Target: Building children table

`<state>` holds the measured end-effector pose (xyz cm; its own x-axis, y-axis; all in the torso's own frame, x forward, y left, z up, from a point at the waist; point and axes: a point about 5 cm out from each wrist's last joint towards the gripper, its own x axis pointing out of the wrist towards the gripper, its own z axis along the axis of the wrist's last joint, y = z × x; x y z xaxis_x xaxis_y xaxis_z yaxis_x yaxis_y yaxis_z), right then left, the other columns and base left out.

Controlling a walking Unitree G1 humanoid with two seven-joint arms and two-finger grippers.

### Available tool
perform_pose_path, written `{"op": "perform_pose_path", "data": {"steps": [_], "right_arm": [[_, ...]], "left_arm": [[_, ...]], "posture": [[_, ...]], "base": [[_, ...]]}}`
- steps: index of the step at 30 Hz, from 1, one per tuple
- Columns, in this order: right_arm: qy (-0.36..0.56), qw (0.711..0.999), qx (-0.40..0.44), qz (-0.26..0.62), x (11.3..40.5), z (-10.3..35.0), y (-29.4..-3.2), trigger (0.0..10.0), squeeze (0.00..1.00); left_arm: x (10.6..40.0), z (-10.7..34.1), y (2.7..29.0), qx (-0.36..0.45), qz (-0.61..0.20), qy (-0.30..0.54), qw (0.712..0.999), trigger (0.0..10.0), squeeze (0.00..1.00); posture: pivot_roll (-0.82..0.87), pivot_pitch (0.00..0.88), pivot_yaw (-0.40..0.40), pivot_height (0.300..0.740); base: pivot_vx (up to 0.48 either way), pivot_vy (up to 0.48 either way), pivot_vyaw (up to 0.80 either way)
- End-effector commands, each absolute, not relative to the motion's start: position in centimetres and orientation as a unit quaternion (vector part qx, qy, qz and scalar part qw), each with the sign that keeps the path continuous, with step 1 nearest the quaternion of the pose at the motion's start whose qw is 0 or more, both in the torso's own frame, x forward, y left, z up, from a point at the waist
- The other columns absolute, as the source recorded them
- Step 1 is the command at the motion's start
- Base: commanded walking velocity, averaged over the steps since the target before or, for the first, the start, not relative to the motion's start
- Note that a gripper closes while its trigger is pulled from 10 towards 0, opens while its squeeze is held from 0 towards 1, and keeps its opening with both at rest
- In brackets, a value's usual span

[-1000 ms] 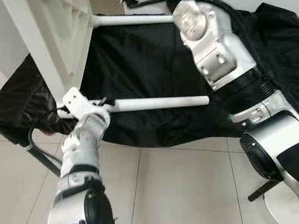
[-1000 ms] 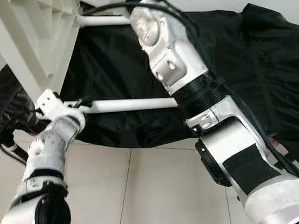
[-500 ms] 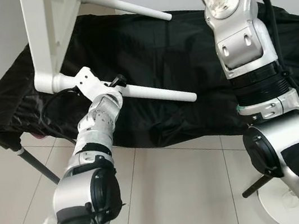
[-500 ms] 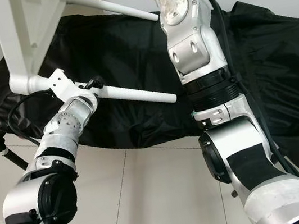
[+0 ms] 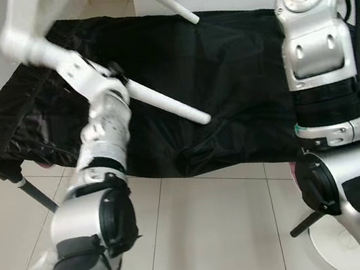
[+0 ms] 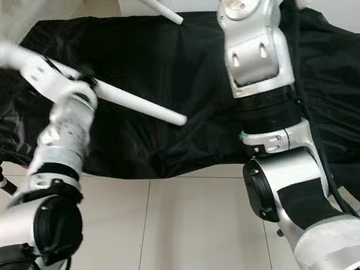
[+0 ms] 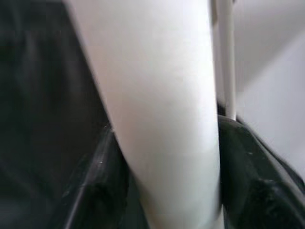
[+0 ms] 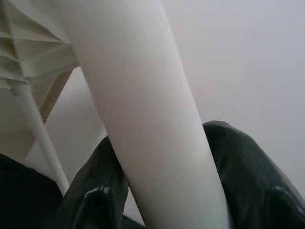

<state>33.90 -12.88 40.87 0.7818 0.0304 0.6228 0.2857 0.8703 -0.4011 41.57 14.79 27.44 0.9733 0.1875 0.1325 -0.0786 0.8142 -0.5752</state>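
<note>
The white children's table hangs tilted in the air at the upper left, blurred. One of its white legs slants down to the right over the black cloth. My left gripper is shut on that leg near its upper end; the left wrist view has the leg clamped between two black fingers. A second white leg points down at the top middle. My right arm reaches up past the top edge. In the right wrist view my right gripper is shut on another white leg, with the table's ribbed underside beyond.
A long table draped in black cloth stands behind the arms, with a black metal leg at its left end. Pale floor tiles lie in front. A white round base sits on the floor at the lower right.
The white table has swung up and to the left, so the leg held by my left gripper now slants steeply. My left arm has risen with it, and my right arm has moved higher.
</note>
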Motion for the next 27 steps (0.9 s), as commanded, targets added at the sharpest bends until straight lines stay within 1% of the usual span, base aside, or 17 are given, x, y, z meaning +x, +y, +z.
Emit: {"op": "perform_pose_path", "data": {"steps": [1, 3, 4, 6, 8, 9, 10, 13, 14, 16, 17, 19, 22, 23, 24, 26, 27], "right_arm": [[-0.332, 0.917, -0.213, -0.056, 33.6, 40.9, -12.9, 0.0, 0.00], [-0.310, 0.924, -0.214, -0.066, 33.8, 39.1, -14.1, 0.0, 0.00], [-0.310, 0.924, -0.214, -0.066, 33.8, 39.1, -14.1, 0.0, 0.00], [-0.280, 0.936, -0.201, -0.074, 34.3, 37.0, -15.1, 0.0, 0.00], [-0.280, 0.936, -0.201, -0.074, 34.3, 37.0, -15.1, 0.0, 0.00], [-0.234, 0.952, -0.174, -0.088, 34.9, 33.4, -16.6, 0.0, 0.00], [-0.217, 0.957, -0.165, -0.095, 34.9, 31.8, -17.3, 0.0, 0.00], [-0.208, 0.960, -0.158, -0.098, 34.9, 30.4, -17.8, 0.0, 0.00], [-0.193, 0.970, -0.113, -0.100, 34.9, 28.1, -18.5, 0.0, 0.00], [-0.176, 0.976, -0.067, -0.109, 34.8, 26.2, -19.2, 0.0, 0.00], [-0.176, 0.976, -0.067, -0.109, 34.8, 26.2, -19.2, 0.0, 0.00], [-0.157, 0.981, 0.013, -0.115, 34.2, 22.5, -19.9, 0.0, 0.00], [-0.157, 0.981, 0.013, -0.115, 34.2, 22.5, -19.9, 0.0, 0.00], [-0.151, 0.980, 0.036, -0.121, 34.0, 21.3, -20.2, 0.0, 0.00], [-0.148, 0.980, 0.052, -0.126, 33.7, 20.4, -20.4, 0.0, 0.00], [-0.148, 0.980, 0.052, -0.126, 33.7, 20.4, -20.4, 0.0, 0.00], [-0.149, 0.978, 0.069, -0.127, 33.5, 19.9, -20.5, 10.0, 0.00]], "left_arm": [[41.2, 30.6, 15.0, -0.268, 0.045, -0.164, 0.948, 0.0, 0.00], [40.5, 33.8, 15.6, -0.262, 0.035, -0.221, 0.939, 0.0, 0.00], [40.5, 33.8, 15.6, -0.262, 0.035, -0.221, 0.939, 0.0, 0.00], [39.7, 36.5, 15.5, -0.260, 0.010, -0.264, 0.929, 0.0, 0.00], [39.7, 36.5, 15.5, -0.260, 0.010, -0.264, 0.929, 0.0, 0.00], [38.6, 38.8, 14.9, -0.247, -0.022, -0.302, 0.920, 0.0, 0.00], [38.2, 39.5, 14.6, -0.238, -0.035, -0.314, 0.918, 0.0, 0.00], [37.9, 39.9, 14.3, -0.229, -0.044, -0.320, 0.918, 0.0, 0.00], [37.6, 39.9, 13.7, -0.208, -0.059, -0.322, 0.922, 0.0, 0.00], [37.5, 39.7, 13.1, -0.193, -0.073, -0.319, 0.925, 0.0, 0.00], [37.5, 39.7, 13.1, -0.193, -0.073, -0.319, 0.925, 0.0, 0.00], [37.6, 38.9, 12.2, -0.174, -0.091, -0.300, 0.933, 0.0, 0.00], [37.6, 38.9, 12.2, -0.174, -0.091, -0.300, 0.933, 0.0, 0.00], [37.8, 38.3, 11.9, -0.167, -0.095, -0.287, 0.938, 0.0, 0.00], [37.8, 37.9, 11.6, -0.162, -0.106, -0.275, 0.942, 1.1, 0.00], [37.8, 37.9, 11.6, -0.162, -0.106, -0.275, 0.942, 1.1, 0.00], [37.8, 37.7, 11.3, -0.156, -0.112, -0.269, 0.944, 10.0, 0.00]], "posture": [[-0.11, 0.057, 0.028, 0.740], [-0.09, 0.061, 0.017, 0.740], [-0.09, 0.061, 0.017, 0.740], [-0.08, 0.062, 0.007, 0.740], [-0.08, 0.062, 0.007, 0.740], [-0.08, 0.062, 0.007, 0.740], [-0.07, 0.064, 0.004, 0.740], [-0.07, 0.064, 0.004, 0.740], [-0.07, 0.067, 0.004, 0.740], [-0.07, 0.067, 0.004, 0.740], [-0.07, 0.067, 0.004, 0.740], [-0.06, 0.075, 0.014, 0.740], [-0.06, 0.075, 0.014, 0.740], [-0.05, 0.078, 0.017, 0.740], [-0.05, 0.077, 0.020, 0.740], [-0.05, 0.077, 0.020, 0.740], [-0.05, 0.079, 0.021, 0.740]], "base": [[0.000, 0.000, 0.00], [0.000, 0.000, 0.00], [0.000, 0.000, 0.00], [0.000, 0.000, 0.00], [0.000, 0.000, 0.00], [0.000, 0.000, 0.00], [0.000, 0.000, 0.00], [0.000, 0.000, 0.00], [0.000, 0.000, 0.00], [0.000, 0.000, 0.00], [0.000, 0.000, 0.00], [0.000, 0.000, 0.00], [0.000, 0.000, 0.00], [0.000, 0.000, 0.00], [0.000, 0.000, 0.00], [0.000, 0.000, 0.00], [0.000, 0.000, 0.00]]}}
